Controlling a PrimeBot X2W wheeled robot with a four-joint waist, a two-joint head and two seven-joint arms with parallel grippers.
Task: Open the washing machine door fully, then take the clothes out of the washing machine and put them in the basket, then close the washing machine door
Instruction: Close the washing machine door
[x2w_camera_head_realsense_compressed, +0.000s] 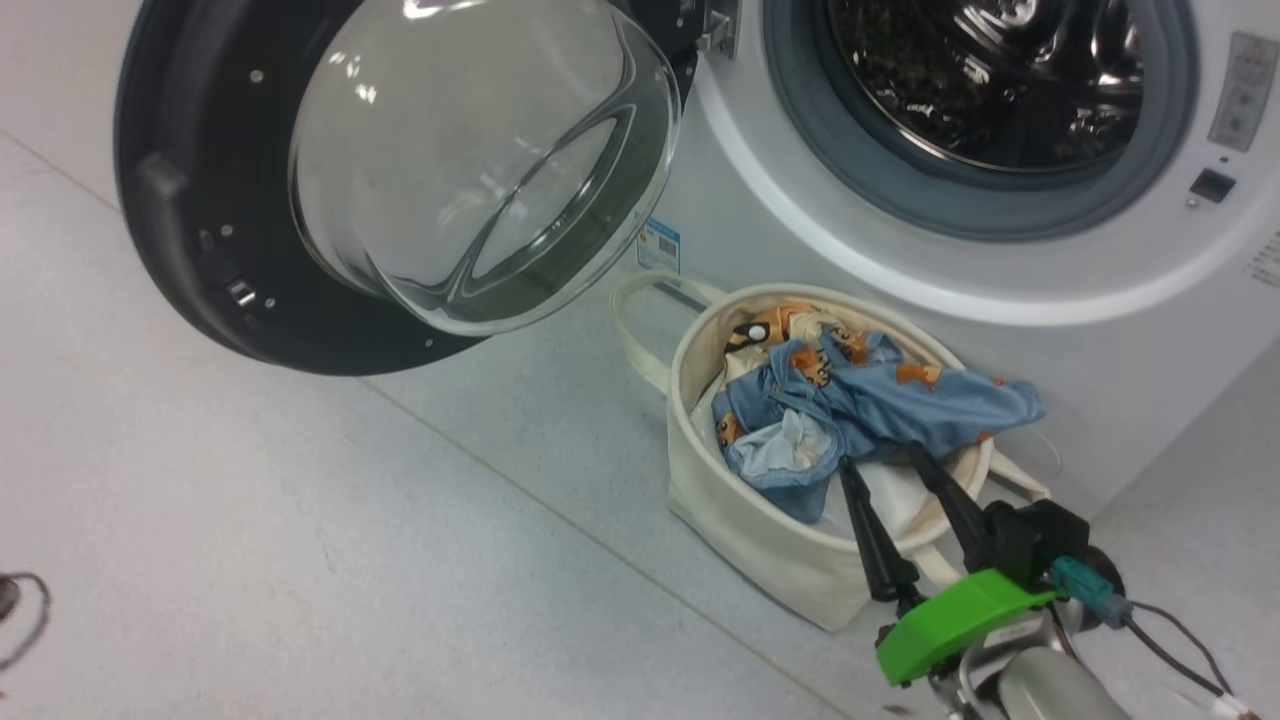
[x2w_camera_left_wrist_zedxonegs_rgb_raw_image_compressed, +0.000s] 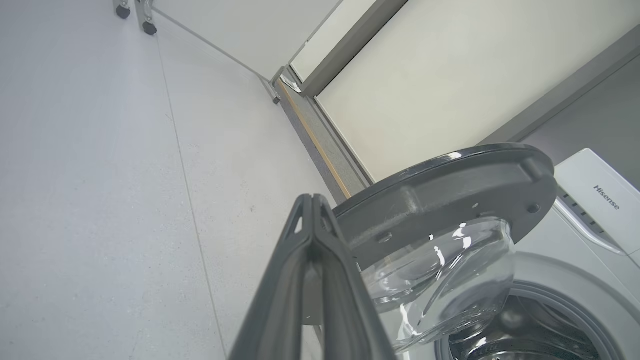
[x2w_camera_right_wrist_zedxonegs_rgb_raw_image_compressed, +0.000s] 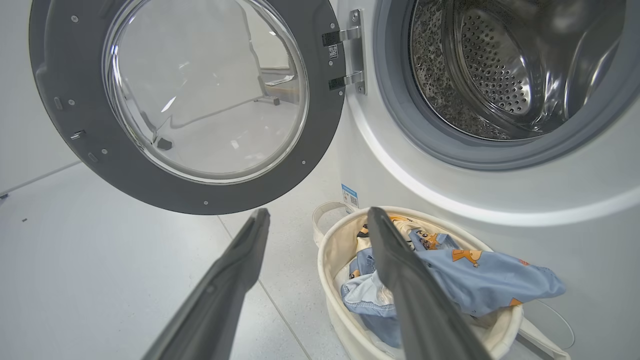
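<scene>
Head view: clothes (x2w_camera_head_realsense_compressed: 850, 405) heaped in basket (x2w_camera_head_realsense_compressed: 760, 540), beside washing machine (x2w_camera_head_realsense_compressed: 760, 200); right gripper (x2w_camera_head_realsense_compressed: 880, 458), fingers apart, tips over basket's near rim, just beside clothes; left gripper (x2w_camera_left_wrist_zedxonegs_rgb_raw_image_compressed: 312, 200), out of this view, fingers pressed together; washing machine door (x2w_camera_head_realsense_compressed: 200, 200) open.

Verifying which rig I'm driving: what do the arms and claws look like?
Right claw: two long black tapered fingers on a bright green bracket, a teal connector with thin dark cables, pale silver forearm. Left claw: long dark-grey fingers.
</scene>
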